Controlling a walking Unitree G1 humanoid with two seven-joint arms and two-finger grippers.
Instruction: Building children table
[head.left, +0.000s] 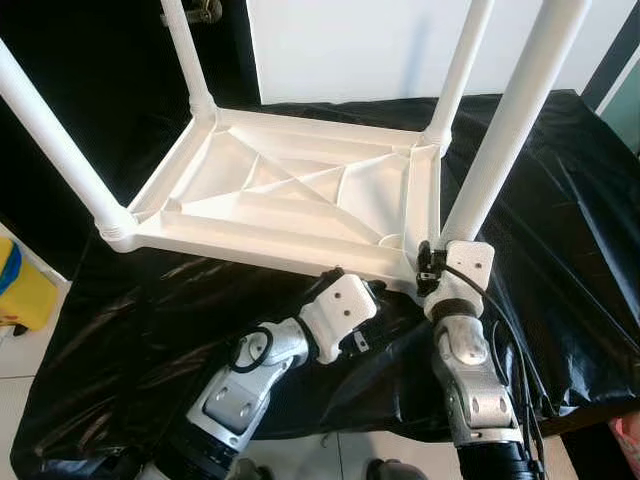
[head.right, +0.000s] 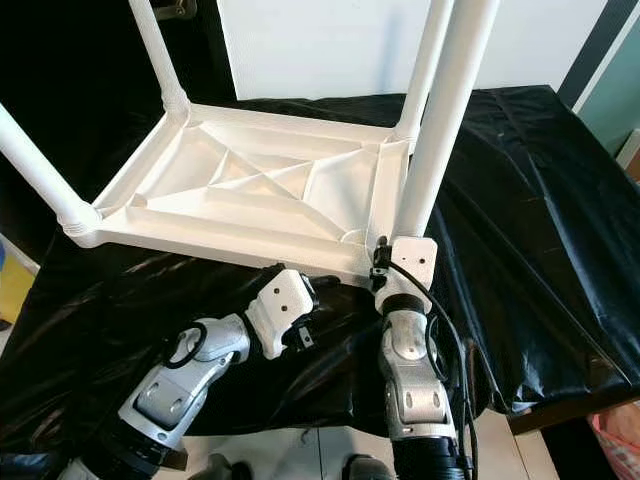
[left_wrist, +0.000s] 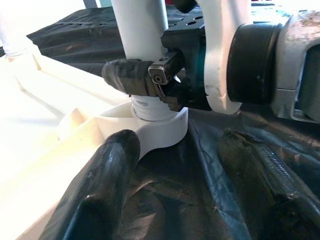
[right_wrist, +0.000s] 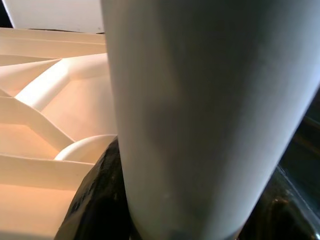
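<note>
From the head, the upturned tabletop (head.left: 290, 200) lies on the black sheet (head.left: 560, 200), four legs up, and the right gripper (head.left: 432, 262) is clamped on the near leg (head.left: 500, 140) at its socket; best to keep that leg plumb while twisting. Left wrist: the left gripper (left_wrist: 200, 190) is spread wide, low by the socket (left_wrist: 160, 127), holding nothing. Right wrist: the leg sits between the fingers (right_wrist: 95, 200). The corner lies near the sheet's front edge; little room there, plenty to the right
</note>
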